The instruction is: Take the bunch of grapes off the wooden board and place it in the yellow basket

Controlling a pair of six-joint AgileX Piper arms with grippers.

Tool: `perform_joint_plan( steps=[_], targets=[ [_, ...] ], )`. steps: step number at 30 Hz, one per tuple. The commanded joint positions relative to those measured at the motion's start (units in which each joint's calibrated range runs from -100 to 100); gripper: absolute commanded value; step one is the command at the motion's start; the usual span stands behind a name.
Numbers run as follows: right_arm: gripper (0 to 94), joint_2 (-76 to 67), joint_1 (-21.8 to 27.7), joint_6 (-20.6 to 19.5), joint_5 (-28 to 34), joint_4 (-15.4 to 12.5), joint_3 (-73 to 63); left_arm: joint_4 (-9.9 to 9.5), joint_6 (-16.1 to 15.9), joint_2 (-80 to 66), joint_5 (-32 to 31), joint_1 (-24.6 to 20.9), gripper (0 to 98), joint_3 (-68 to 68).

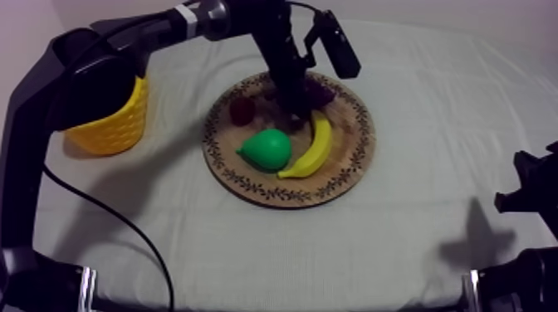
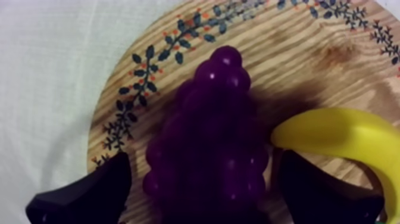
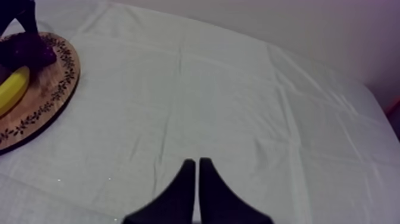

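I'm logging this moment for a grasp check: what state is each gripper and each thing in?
Left gripper: open, fingers either side of the grapes.
Right gripper: shut, over the cloth.
Grapes: lying on the board.
Banana: lying on the board beside the grapes.
Pear: on the board, beside the banana.
Small red fruit: on the board.
Basket: upright; contents cannot be seen.

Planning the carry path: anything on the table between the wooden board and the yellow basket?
Nothing. In the top view the stretch between the board and the basket is bare cloth, partly in shadow.
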Motion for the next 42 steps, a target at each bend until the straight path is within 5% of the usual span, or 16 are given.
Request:
perform_joint_plan(
  steps=[1,11,24,42],
  targets=[
    [0.2,0.0,0.0,0.0,0.0,0.0,0.0,0.03,0.2,0.2,0.1,-0.1,91.5,-0.1],
    [0.2,0.0,0.0,0.0,0.0,0.0,0.0,0.43,0.7,1.7,1.5,-0.5,85.8,-2.0],
    [0.2,0.0,0.0,0.0,0.0,0.0,0.0,1.51,1.6,1.8,1.5,-1.2,40.3,-2.0],
    [0.2,0.0,0.0,0.0,0.0,0.0,0.0,0.07,5.0,-20.2,-17.3,-1.8,33.4,28.3]
  ],
)
